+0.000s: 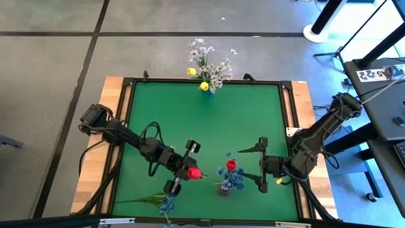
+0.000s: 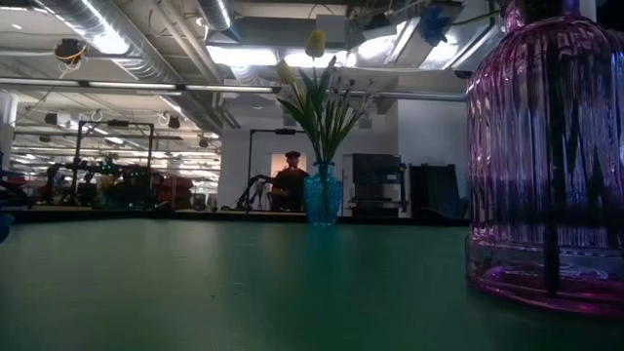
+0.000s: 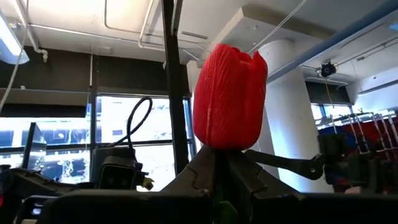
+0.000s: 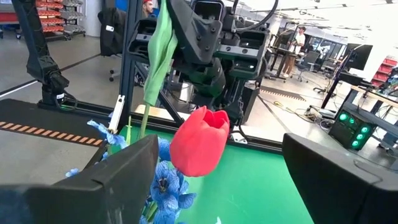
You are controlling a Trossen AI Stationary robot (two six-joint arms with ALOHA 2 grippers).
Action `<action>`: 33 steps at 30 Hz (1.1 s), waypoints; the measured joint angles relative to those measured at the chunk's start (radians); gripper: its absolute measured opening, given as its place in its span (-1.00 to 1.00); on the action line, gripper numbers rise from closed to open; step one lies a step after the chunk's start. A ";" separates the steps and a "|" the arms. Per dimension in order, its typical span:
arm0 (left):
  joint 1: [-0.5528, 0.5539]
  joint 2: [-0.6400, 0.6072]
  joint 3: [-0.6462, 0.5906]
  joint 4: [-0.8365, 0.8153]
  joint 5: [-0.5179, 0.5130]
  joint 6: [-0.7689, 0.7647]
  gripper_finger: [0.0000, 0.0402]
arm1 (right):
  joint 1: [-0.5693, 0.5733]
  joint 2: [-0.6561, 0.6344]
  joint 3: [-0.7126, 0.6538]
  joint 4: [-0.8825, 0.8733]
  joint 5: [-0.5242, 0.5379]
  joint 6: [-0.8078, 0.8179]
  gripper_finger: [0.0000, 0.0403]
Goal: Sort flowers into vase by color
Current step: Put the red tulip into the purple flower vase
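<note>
Green matting covers the table (image 1: pixel 209 120), and no writing on it can be read. Low and left of centre in the high view, the left gripper (image 1: pixel 184 170) clamps a red tulip bud (image 1: pixel 193 172), upright in its wrist view. Lower right, the right gripper (image 1: pixel 262 163) is spread wide beside the purple vase (image 1: pixel 224 189) holding blue blooms (image 1: pixel 232 177) and another red bud (image 1: pixel 231 164). At the top edge, a blue vase (image 1: pixel 205 90) holds white sprigs (image 1: pixel 218 71) and yellow buds (image 1: pixel 192 72).

Red bud (image 3: pixel 229 96), ribbed purple vase (image 2: pixel 546 156), blue vase (image 2: pixel 323 195), green mat (image 1: pixel 209 120).
</note>
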 joint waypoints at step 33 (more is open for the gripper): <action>0.012 0.095 0.003 0.031 -0.008 -0.136 -0.95 | -0.001 0.000 0.000 -0.006 -0.001 0.017 0.70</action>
